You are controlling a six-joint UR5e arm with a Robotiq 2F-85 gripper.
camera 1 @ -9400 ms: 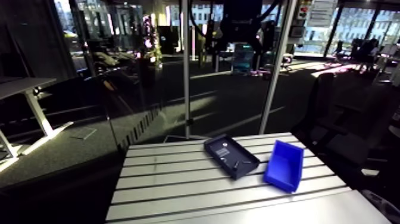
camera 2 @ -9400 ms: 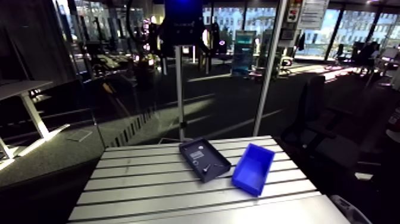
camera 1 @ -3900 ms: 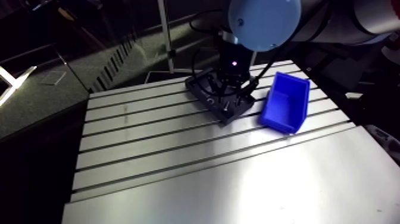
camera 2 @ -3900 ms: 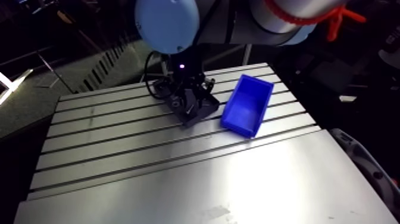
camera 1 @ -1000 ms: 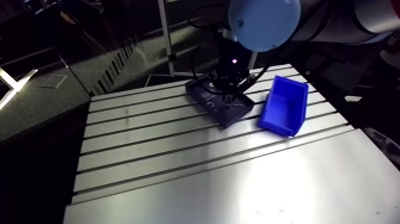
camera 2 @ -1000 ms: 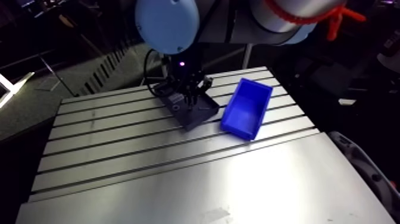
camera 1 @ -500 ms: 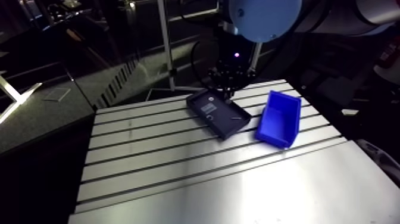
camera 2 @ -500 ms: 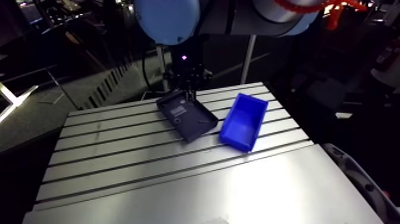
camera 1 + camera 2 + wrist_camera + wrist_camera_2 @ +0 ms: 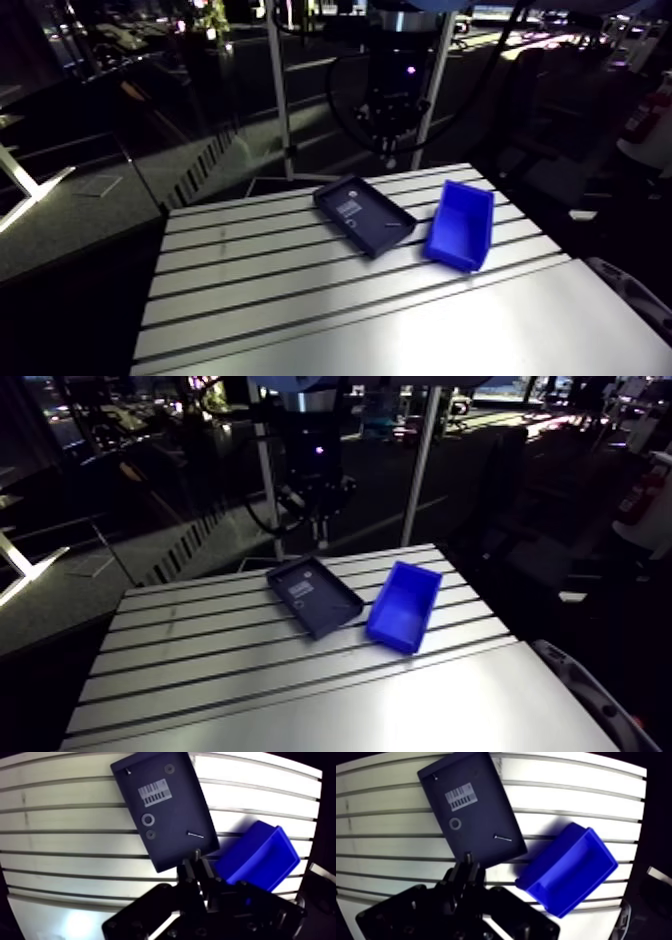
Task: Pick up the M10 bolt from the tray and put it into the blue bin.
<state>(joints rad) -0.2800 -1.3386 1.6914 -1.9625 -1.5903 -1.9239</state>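
In the wrist view my gripper (image 9: 197, 864) hangs high above the table, fingers pressed together on a small dark bolt (image 9: 197, 854) whose end pokes out past the tips. Below and ahead lies the dark navy tray (image 9: 175, 799) with a barcode label (image 9: 155, 793), a ring washer (image 9: 148, 819) and a thin pin (image 9: 196, 834). The blue bin (image 9: 260, 859) sits beside the tray, off to one side of the fingers. In the arm view the gripper (image 9: 391, 152) is lifted well above the tray's (image 9: 362, 213) far end, and the bin (image 9: 458, 226) stands to its right.
The slotted aluminium table (image 9: 300, 300) stretches wide toward the front and left of the tray. A metal post (image 9: 280, 110) rises behind the table's far edge. Tray and bin lie at an angle, close together.
The gripper has risen from inside the tray to well above it, staying shut. The arm camera lifted with it, so the whole view shifted.
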